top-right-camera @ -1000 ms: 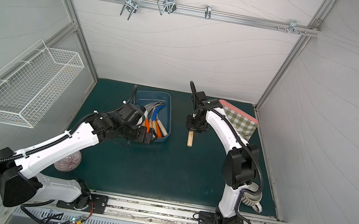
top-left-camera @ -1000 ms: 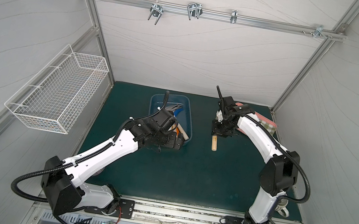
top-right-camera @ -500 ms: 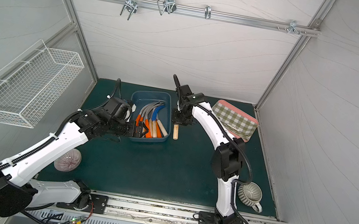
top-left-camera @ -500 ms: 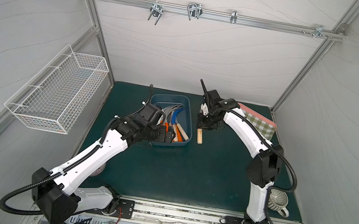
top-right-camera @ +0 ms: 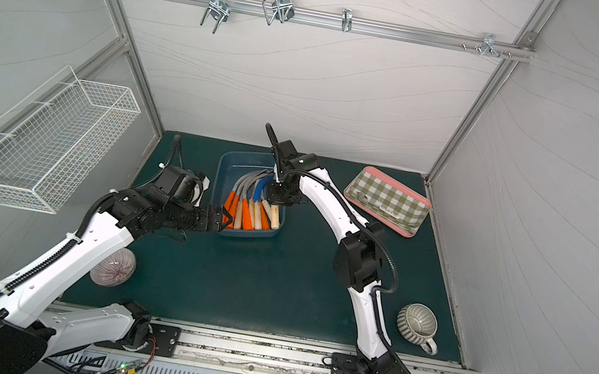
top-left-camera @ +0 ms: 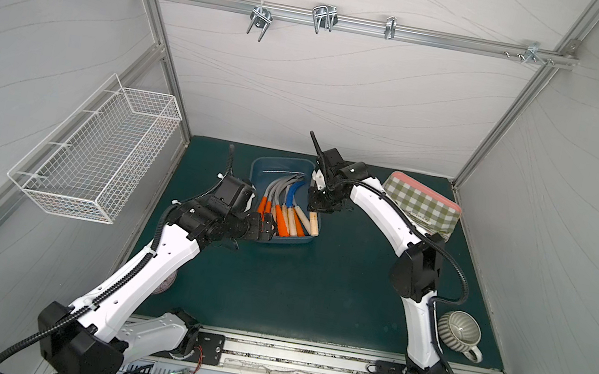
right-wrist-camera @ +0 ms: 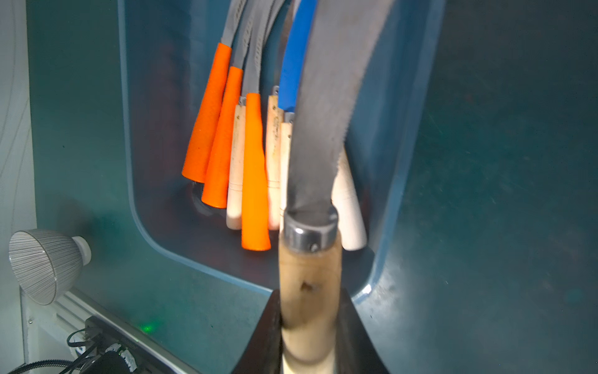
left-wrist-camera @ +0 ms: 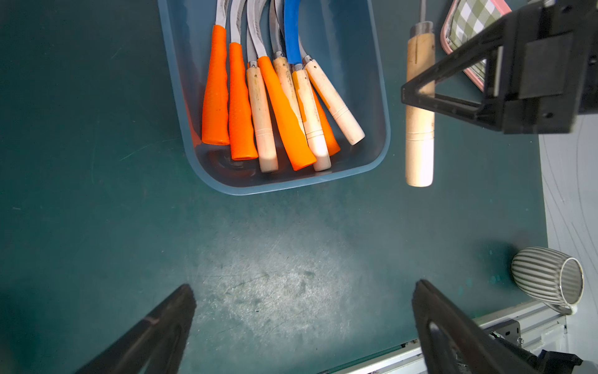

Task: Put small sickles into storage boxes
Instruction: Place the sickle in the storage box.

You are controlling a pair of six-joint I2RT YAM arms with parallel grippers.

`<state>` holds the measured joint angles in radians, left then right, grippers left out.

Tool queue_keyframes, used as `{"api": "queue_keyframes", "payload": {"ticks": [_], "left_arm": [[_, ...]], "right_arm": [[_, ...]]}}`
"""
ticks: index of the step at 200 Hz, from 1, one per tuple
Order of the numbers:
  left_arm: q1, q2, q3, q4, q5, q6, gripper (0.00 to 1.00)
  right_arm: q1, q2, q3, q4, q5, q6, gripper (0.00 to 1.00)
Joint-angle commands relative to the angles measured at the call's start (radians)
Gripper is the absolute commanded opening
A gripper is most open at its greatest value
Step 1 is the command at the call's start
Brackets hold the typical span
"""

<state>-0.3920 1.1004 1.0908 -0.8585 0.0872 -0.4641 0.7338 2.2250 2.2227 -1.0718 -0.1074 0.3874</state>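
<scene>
The right pincer (right-wrist-camera: 309, 327) is clamped tight on the pale wooden handle of one small sickle (right-wrist-camera: 309, 285), gripping a little behind the metal collar. The grey toothed blade runs out ahead of its fingertips, and the butt of the handle sticks out behind them. Beneath and ahead of this pincer sits the blue storage box (right-wrist-camera: 129, 168), holding a fan of other sickles (right-wrist-camera: 255, 168) with orange and pale wood handles. Their grey blades, and one blue blade, curve away toward the box's far end. In both top views the right pincer (top-left-camera: 322, 202) hangs at the box's wall on its own arm's side. Whether the held handle (left-wrist-camera: 419, 129) is over the rim or just outside it is hard to say, since the views seem to disagree. The left pincer (left-wrist-camera: 301, 301) is spread wide and holds nothing, its fingers (left-wrist-camera: 174, 311) above bare green mat (left-wrist-camera: 275, 252). The rounded near end of the box (left-wrist-camera: 291, 186) lies just ahead of it, and its tip (top-right-camera: 221, 220) is close by the box's near corner.
</scene>
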Motion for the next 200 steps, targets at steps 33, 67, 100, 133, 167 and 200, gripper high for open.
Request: {"api": "queue_keyframes", "payload": {"ticks": [33, 67, 100, 133, 167, 200], "left_arm": [[0.025, -0.014, -0.031, 0.007, 0.025, 0.019, 0.99], [0.027, -0.003, -0.043, 0.018, 0.028, 0.020, 0.99], [0.027, 0.010, -0.046, 0.022, 0.030, 0.025, 0.99], [0.028, 0.024, -0.049, 0.028, 0.032, 0.025, 0.99], [0.028, 0.037, -0.051, 0.035, 0.039, 0.021, 0.99], [0.028, 0.052, -0.042, 0.039, 0.043, 0.018, 0.99]], "right_arm": [[0.025, 0.109, 0.104, 0.069, -0.050, -0.052, 0.02], [0.024, 0.179, 0.138, 0.098, -0.063, -0.073, 0.03], [0.020, 0.231, 0.152, 0.104, -0.076, -0.086, 0.03], [0.003, 0.268, 0.152, 0.109, -0.089, -0.082, 0.06], [-0.017, 0.293, 0.152, 0.117, -0.112, -0.077, 0.20], [-0.028, 0.293, 0.156, 0.119, -0.134, -0.076, 0.37]]}}
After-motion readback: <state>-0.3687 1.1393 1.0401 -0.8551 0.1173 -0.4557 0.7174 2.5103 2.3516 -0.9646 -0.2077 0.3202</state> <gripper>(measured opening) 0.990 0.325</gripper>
